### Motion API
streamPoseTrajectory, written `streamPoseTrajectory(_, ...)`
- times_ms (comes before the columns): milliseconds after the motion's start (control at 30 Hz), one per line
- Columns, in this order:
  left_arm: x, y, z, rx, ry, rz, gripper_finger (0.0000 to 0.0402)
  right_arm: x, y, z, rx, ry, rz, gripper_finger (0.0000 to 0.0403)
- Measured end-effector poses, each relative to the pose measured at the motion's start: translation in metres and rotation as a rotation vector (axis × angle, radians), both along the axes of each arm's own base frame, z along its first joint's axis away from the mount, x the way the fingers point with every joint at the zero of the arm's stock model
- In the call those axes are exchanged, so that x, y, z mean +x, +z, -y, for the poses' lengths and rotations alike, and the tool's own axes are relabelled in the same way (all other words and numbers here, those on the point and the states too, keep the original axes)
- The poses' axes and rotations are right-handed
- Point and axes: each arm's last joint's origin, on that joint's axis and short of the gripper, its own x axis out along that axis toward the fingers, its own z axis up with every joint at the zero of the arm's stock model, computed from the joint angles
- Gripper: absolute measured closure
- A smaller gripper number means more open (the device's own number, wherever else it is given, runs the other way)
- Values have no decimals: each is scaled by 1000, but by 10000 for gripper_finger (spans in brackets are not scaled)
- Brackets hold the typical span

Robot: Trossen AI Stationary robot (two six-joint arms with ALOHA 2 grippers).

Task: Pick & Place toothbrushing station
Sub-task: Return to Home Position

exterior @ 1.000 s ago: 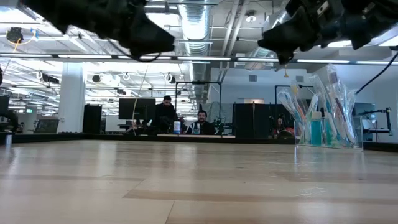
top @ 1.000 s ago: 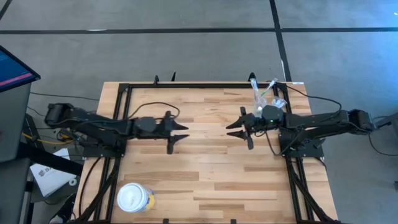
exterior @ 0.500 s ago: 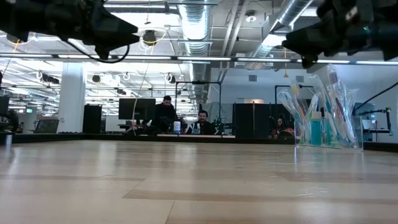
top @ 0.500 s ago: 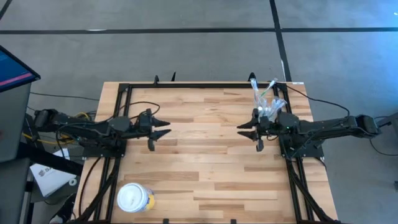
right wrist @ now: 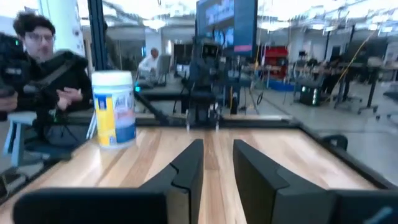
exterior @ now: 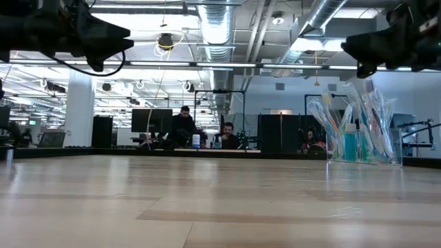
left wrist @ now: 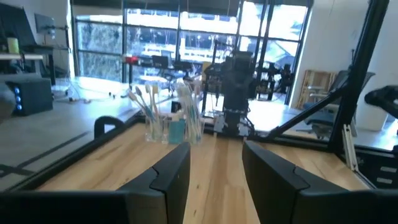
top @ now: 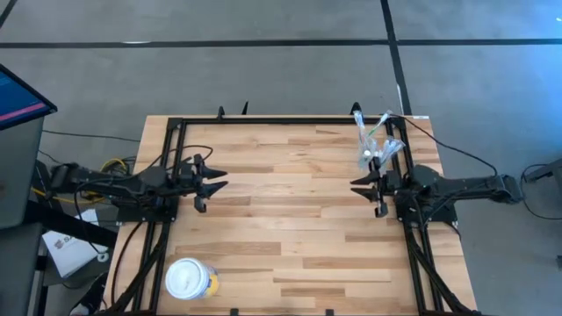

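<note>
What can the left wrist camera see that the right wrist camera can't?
Only the left wrist view shows the clear tumbler holding toothbrushes and the blue tube. Only the right wrist view shows the white-lidded tub and a person. Both show the wooden table and open fingers: left end effector there, right end effector here.

Left arm (top: 114,183), frame left: matte black, slim jointed links, bulkier rounded housing toward the outer end. Yellow cable (top: 110,165) beside that end; thin black cable (top: 162,156) looping above the links. Right arm (top: 465,186), frame right: same black build, thin black lead (top: 443,143) arcing above. Left gripper (top: 215,183), right gripper (top: 358,187): black, forked, pointed. Wrist views: left fingers (left wrist: 168,180), right fingers (right wrist: 186,171) dark, flat-faced, angular, bevelled tips. Screws, markings: too small to tell.
</note>
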Motion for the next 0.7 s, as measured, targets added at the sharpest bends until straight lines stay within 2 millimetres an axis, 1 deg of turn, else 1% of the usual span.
streamPoseTrajectory(100, -5, -4, -1, 23, 18, 8, 262, -5, -2, 0, 0, 0, -12, 326)
streamPoseTrajectory(200, -7, -12, -2, 23, 52, -27, 262, -9, 0, 0, 0, 0, 12, 327)
streamPoseTrajectory(333, -10, -19, -3, 25, 87, -67, 262, -14, -3, 0, 0, 1, 0, 327)
streamPoseTrajectory(433, -12, -21, -3, 22, 90, -82, 262, -14, -6, 0, 5, -5, -31, 327)
streamPoseTrajectory(633, -12, -20, -4, 23, 102, -79, 262, -14, -6, 3, 19, -115, -26, 327)
streamPoseTrajectory(700, -12, -20, -4, 29, 99, -82, 262, -14, -8, 4, 19, -123, -53, 327)
